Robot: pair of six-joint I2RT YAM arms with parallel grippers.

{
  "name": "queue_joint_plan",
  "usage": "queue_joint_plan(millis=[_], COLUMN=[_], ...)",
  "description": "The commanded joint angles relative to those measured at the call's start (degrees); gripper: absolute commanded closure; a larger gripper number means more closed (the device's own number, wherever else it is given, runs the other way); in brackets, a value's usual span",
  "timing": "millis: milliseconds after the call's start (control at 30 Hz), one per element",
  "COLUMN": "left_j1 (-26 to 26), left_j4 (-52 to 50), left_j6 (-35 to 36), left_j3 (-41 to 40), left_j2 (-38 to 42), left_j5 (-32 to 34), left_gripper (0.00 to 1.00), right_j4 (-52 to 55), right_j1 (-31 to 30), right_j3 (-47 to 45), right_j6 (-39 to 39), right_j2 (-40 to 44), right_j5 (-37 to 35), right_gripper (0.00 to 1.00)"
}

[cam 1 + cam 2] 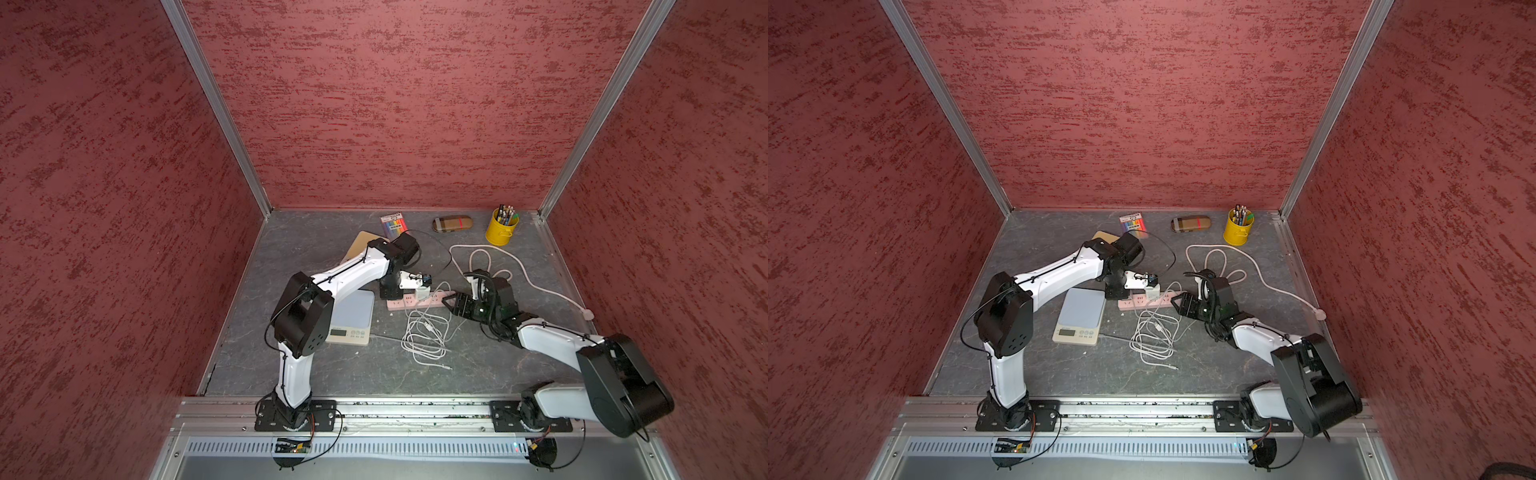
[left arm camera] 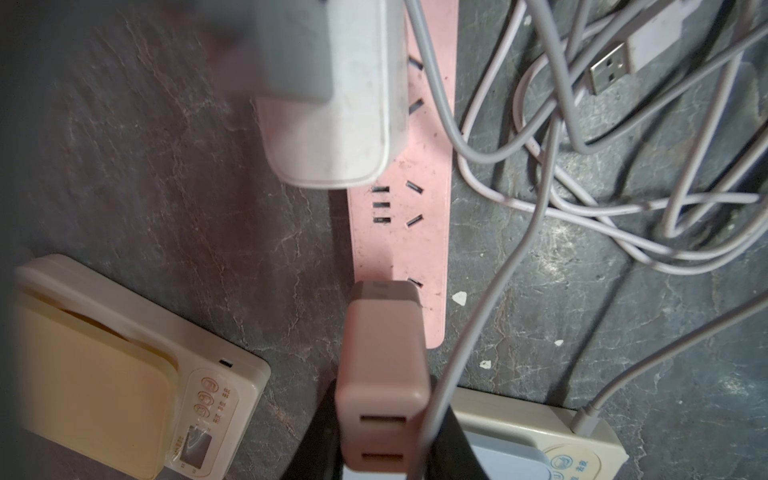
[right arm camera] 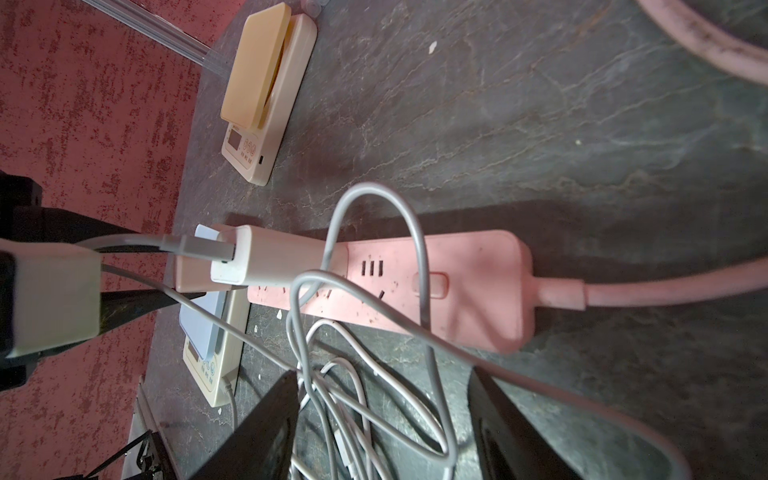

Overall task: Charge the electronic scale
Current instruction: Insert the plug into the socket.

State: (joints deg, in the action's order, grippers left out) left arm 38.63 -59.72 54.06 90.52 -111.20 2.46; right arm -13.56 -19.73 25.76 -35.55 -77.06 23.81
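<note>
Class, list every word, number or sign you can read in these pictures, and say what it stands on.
Nothing reads clearly.
Yellow-topped scale: Chinese characters beside its buttons, too blurred to read.
Blue-topped scale: Chinese characters beside a button, too blurred to read.
Marker pack: printed label, too small to read.
</note>
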Motion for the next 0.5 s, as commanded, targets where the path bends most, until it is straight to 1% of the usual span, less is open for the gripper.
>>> queue_joint_plan(millis=[0,267,467], left_j1=[-1.0,-1.1,0.8], left_j4=[-3.6,-3.6,-4.3], left_j6=[0.6,0.4,1.0], left_j3=[-2.0,-2.0,-0.8], left_j2=[0.6,1.2,-1.6], left_j5=[1.5,1.1,1.7], left_gripper=[1.00,1.00,1.00], right_j4=[-1.7,-1.7,-1.6], right_j1=[0.4,0.4,0.4], right_j3=[0.5,0.6,0.6], right_j6=[-0.2,-0.3,-0.3], right_j2=[-0.3,-0.3,0.0], right_j5=[0.4,0.4,0.3], right_gripper=[0.33,0.33,0.33])
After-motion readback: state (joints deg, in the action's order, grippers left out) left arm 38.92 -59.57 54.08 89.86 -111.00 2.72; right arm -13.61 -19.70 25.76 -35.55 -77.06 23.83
